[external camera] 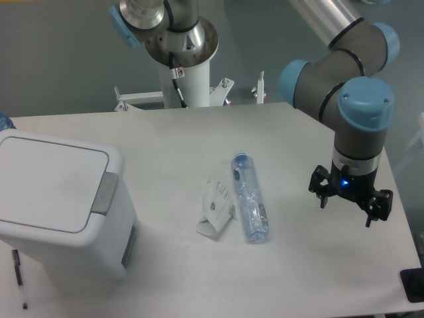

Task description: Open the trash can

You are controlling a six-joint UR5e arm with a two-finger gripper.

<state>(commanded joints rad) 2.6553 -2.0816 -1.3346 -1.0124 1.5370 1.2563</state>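
Sitting at the left edge of the table, the trash can has its flat white lid fully down, so as far as can be judged the task has not been started: nothing on the bin looks displaced, and the whole opening move is left. The arm reaches in from the upper right, with its gripper hanging above the right side of the table, well apart from the bin. Its dark fingers stand spread with nothing between them, though at this angle how wide they gape is hard to read. The bin's grey push tab runs along the right edge of the lid, facing the middle of the table, and it looks like the part that must be pressed.

Between bin and gripper lies a clear bottle on its side, and touching it on the left is a small white carton, also lying flat. A thin pen rests near the bin's lower left corner. To reach the tab, the gripper would likely have to cross over or skirt the bottle and carton.
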